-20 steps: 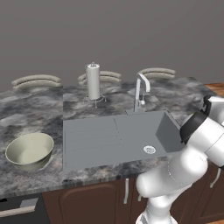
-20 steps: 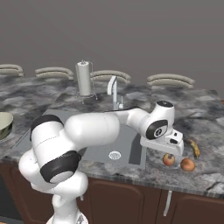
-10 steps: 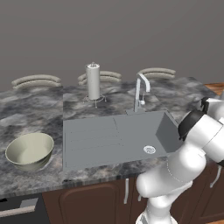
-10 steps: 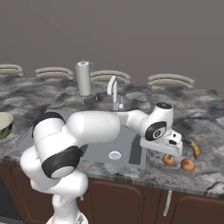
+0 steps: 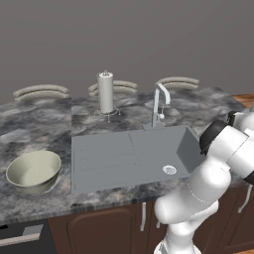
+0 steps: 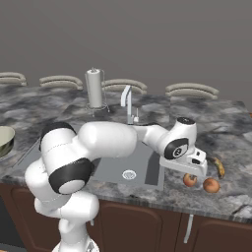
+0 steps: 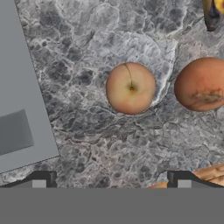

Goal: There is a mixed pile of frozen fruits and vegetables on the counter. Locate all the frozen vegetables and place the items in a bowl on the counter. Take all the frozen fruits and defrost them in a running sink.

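On the dark marbled counter [image 6: 231, 147] right of the sink [image 6: 147, 165] lie a round orange-brown frozen fruit [image 7: 131, 88] [image 6: 190, 180] with a stem dimple and a redder-brown lump [image 7: 203, 84] [image 6: 211, 185] beside it. My gripper [image 6: 193, 172] [image 7: 111, 181] hangs just above them, pointing down, open, with nothing between its fingertips [image 7: 41, 179]. The fruit lies ahead of the jaws, slightly off centre. The pale cream-green bowl [image 5: 33, 170] [image 6: 2, 140] stands far off on the counter left of the sink and looks empty.
A yellow banana [image 6: 219, 167] [image 7: 213, 11] lies just beyond the two lumps. The curved chrome tap [image 5: 159, 101] and a paper-towel stand [image 5: 105, 93] rise behind the basin, whose drain [image 5: 169, 169] is near its right end. Curved stool backs [image 6: 192, 90] line the far side of the counter.
The hand has sunk slightly toward the two lumps and the arm's elbow has shifted a little. The jaws stay open and the things on the counter have not moved.
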